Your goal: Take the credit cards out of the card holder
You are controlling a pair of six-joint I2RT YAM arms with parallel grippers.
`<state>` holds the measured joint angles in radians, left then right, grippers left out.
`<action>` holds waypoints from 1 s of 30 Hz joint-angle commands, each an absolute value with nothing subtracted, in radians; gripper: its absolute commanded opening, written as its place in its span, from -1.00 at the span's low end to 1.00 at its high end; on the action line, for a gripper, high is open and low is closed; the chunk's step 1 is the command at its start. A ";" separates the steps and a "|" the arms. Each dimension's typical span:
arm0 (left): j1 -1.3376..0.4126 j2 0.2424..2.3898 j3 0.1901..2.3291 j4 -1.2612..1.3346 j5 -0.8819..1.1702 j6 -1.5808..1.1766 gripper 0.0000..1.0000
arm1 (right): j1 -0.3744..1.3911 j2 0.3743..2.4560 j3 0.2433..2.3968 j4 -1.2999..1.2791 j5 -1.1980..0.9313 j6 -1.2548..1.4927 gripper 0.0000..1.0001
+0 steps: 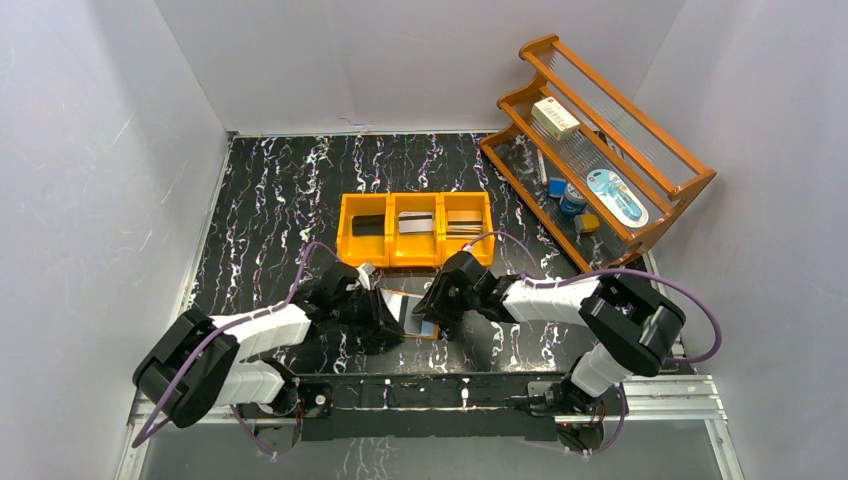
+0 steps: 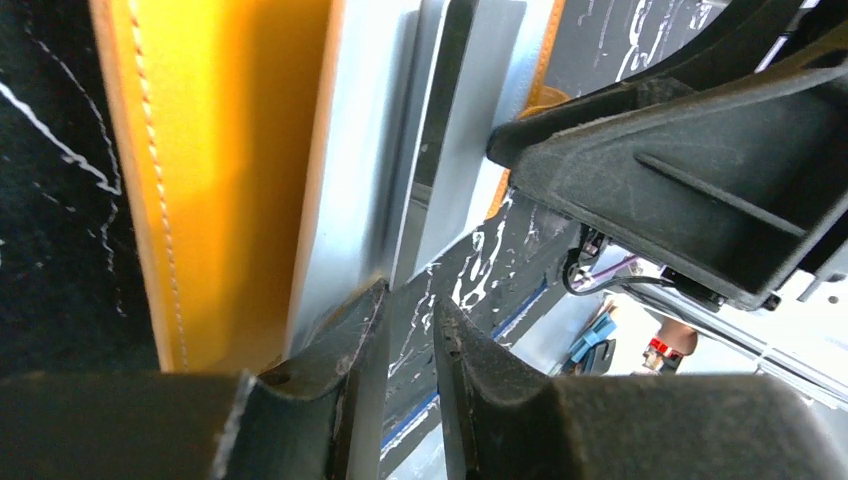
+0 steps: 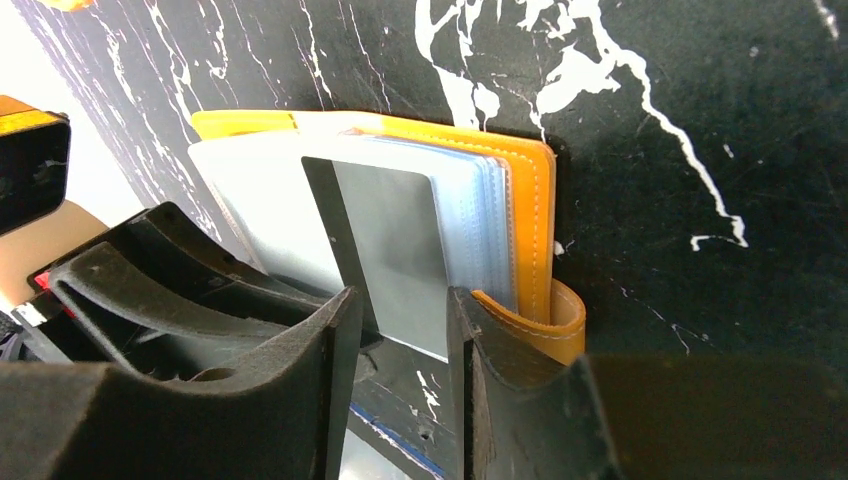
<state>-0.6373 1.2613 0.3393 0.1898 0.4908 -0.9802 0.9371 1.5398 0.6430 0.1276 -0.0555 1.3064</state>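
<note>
The tan-orange card holder [image 1: 408, 308] lies open on the table between my two grippers, its clear sleeves facing up. In the right wrist view a silver-grey credit card [image 3: 390, 250] sticks partway out of the sleeves of the card holder [image 3: 530, 220]. My right gripper [image 3: 400, 300] is open, with the card's near edge just beyond its fingertips. My left gripper [image 2: 412, 300] is narrowly open at the sleeve edge of the card holder [image 2: 220, 180], with the table showing between its jaws. From above, the left gripper [image 1: 385, 320] and right gripper [image 1: 432, 305] flank the holder.
An orange three-compartment bin [image 1: 415, 205] stands behind the holder with cards lying in it. A wooden rack [image 1: 690, 180] at the back right holds a white box [image 1: 555, 118] and small items. Grey walls close in the left, back and right sides.
</note>
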 commanded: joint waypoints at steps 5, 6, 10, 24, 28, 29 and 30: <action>-0.641 1.108 0.437 -0.016 0.367 -0.891 -0.23 | 0.940 1.540 0.643 -0.036 0.001 1.251 -0.07; -0.640 1.100 0.466 -0.052 0.339 -0.863 -0.18 | 0.940 1.545 0.645 -0.036 -0.004 1.250 -0.07; -0.638 1.129 0.595 -0.159 0.282 -0.760 -0.09 | 0.939 1.559 0.658 -0.059 0.002 1.237 -0.07; -0.620 1.399 0.560 0.034 0.433 -0.791 -0.23 | 0.940 1.545 0.639 -0.051 0.008 1.257 -0.07; -0.620 1.419 0.520 0.066 0.482 -0.801 -0.32 | 0.940 1.557 0.640 -0.038 -0.002 1.258 -0.07; -0.620 1.420 0.511 0.071 0.488 -0.803 -0.35 | 0.940 1.558 0.638 -0.033 -0.004 1.258 -0.07; -0.619 1.420 0.502 0.074 0.492 -0.805 -0.40 | 0.940 1.558 0.633 -0.020 -0.009 1.258 -0.07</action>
<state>-0.6228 1.4147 0.5423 0.0406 0.4282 -0.7952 0.9382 1.5322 0.6640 0.0708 -0.0479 1.2800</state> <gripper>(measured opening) 0.332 0.462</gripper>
